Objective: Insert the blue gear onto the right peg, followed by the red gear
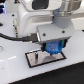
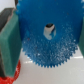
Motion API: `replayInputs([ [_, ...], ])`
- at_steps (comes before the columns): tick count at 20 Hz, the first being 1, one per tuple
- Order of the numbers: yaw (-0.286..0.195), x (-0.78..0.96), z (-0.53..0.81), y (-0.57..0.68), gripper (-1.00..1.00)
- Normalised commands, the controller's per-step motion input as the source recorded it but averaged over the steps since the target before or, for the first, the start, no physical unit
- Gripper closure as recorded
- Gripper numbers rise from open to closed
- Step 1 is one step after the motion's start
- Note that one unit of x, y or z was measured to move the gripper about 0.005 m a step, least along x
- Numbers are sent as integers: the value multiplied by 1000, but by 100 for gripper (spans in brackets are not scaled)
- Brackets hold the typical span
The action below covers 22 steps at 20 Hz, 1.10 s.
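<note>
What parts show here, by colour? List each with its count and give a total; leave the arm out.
blue gear: 1
red gear: 1 (only an edge shows in the wrist view)
grey plate, black-rimmed: 1
Total: 3

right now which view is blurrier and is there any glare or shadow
Exterior view: soft and low in detail, the blue gear in the claw a fuzzy patch, the white table washed out; the arm shades the grey plate. Wrist view: gear teeth smeared, close-up out of focus.
</note>
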Motion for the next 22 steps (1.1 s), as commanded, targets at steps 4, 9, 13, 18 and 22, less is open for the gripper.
replayInputs([
  [4,0,202,-210,-1,100],
  [9,0,174,-305,-2,100],
  [13,0,72,-183,10,100],
  [18,0,-9,26,103,-100],
  [22,0,-113,462,167,-100],
])
